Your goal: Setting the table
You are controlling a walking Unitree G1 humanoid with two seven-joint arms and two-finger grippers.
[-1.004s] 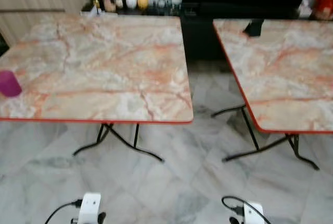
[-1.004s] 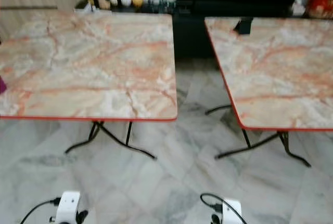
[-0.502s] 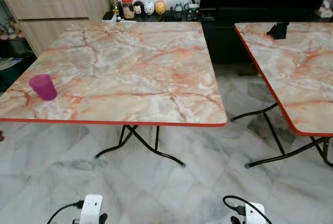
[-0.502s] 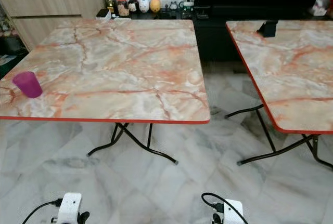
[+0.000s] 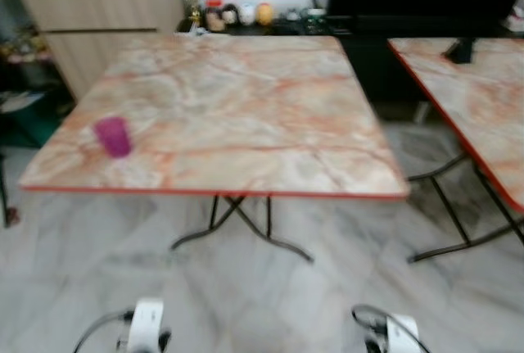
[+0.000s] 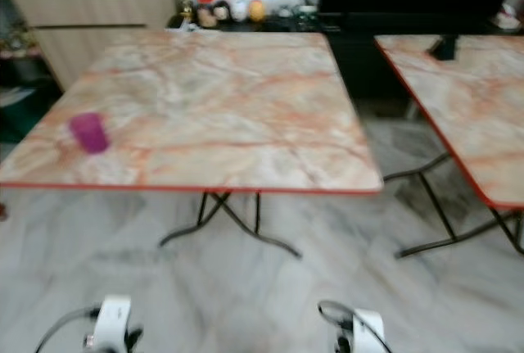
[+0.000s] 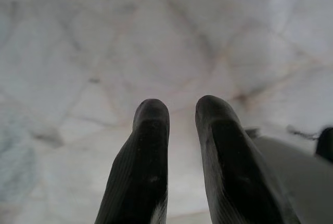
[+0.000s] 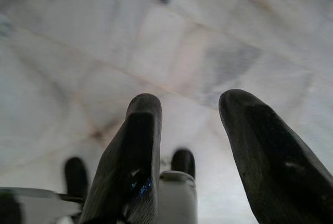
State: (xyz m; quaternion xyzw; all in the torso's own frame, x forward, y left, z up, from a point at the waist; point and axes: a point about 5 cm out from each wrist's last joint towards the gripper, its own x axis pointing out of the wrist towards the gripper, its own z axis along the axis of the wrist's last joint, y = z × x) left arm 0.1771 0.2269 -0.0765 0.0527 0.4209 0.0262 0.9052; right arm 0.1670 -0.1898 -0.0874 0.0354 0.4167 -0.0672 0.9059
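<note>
Purple cup (image 5: 113, 136) stands upright on the marble table (image 5: 246, 107), near that table's left front corner — well apart from both arms. Second table (image 5: 483, 99) stands right of it, a small dark object (image 5: 461, 50) at its far edge. Left gripper (image 7: 179, 112) hangs over the marble floor (image 5: 246, 287), fingers slightly parted, holding nothing; right gripper (image 8: 190, 109) too — wider open, empty.

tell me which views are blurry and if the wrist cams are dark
Both eye views are motion-blurred: the purple cup and the table edges smear. Left wrist view is bright, the left gripper soft-edged over pale floor. Right wrist view is bright too, the right gripper fingers out of focus.
</note>
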